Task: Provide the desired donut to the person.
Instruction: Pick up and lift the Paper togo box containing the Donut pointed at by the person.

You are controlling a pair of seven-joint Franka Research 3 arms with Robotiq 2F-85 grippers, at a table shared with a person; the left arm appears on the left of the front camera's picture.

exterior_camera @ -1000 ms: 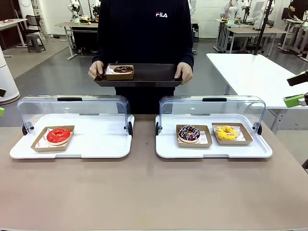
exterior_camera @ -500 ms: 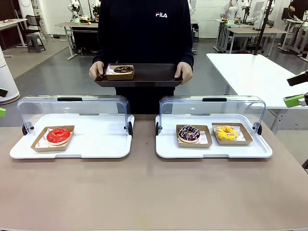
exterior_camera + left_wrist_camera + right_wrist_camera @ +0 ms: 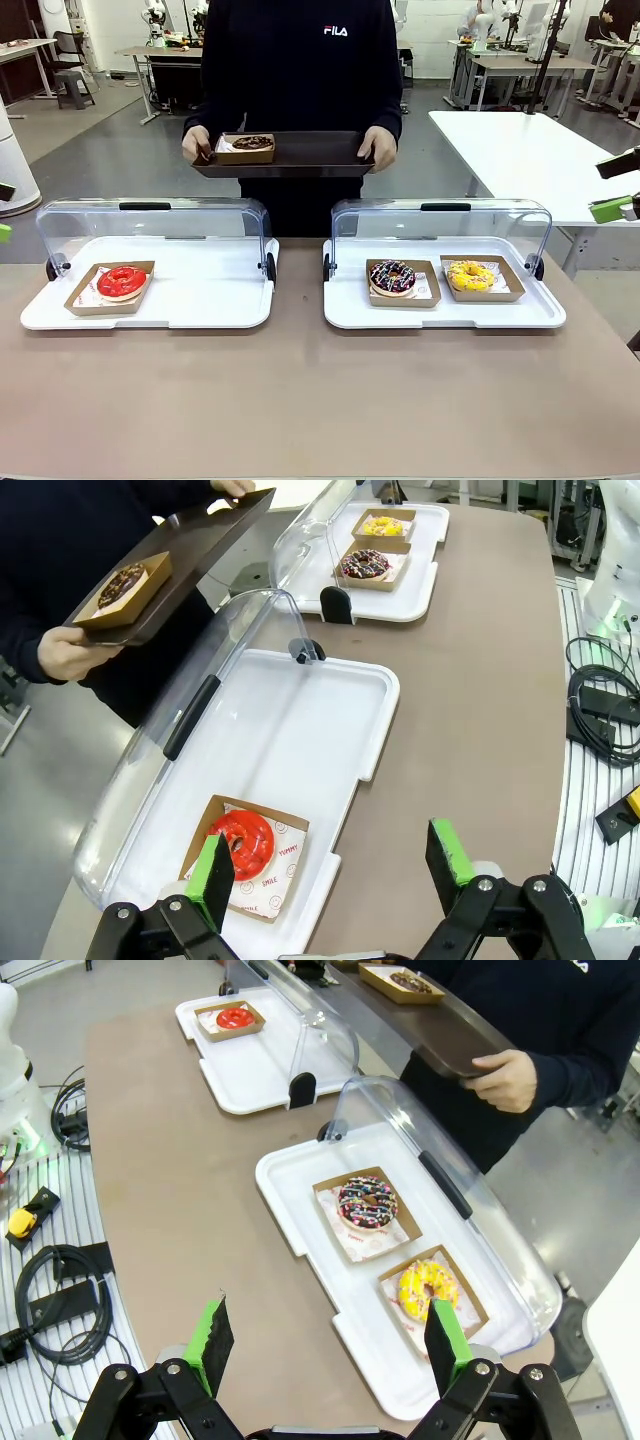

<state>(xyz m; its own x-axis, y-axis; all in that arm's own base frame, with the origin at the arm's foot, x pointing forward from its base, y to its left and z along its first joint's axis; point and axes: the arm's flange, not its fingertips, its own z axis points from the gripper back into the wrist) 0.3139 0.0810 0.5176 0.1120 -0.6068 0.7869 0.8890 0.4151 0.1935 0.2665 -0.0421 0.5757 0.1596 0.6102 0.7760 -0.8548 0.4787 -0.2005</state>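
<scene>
The person (image 3: 300, 70) stands at the far side holding a dark tray (image 3: 310, 152) with both hands; a chocolate donut (image 3: 251, 143) in a cardboard box lies on it. A red donut (image 3: 121, 281) (image 3: 241, 844) sits in the left display tray. A sprinkled chocolate donut (image 3: 392, 276) (image 3: 367, 1204) and a yellow donut (image 3: 471, 275) (image 3: 427, 1288) sit in the right one. Nothing marks one of them as the desired donut. My left gripper (image 3: 330, 865) hovers open above the table's left end, near the red donut. My right gripper (image 3: 328, 1340) hovers open above the right end.
Both white display trays (image 3: 200, 300) (image 3: 450, 312) have clear lids (image 3: 150, 225) (image 3: 440, 225) swung up at the back. Bare brown tabletop (image 3: 300, 400) lies in front of them. Cables (image 3: 50, 1300) lie beside the table; another white table (image 3: 530, 150) stands at the right.
The person has lifted the dark tray slightly and shifted it a little to the left. Both arms are still.
</scene>
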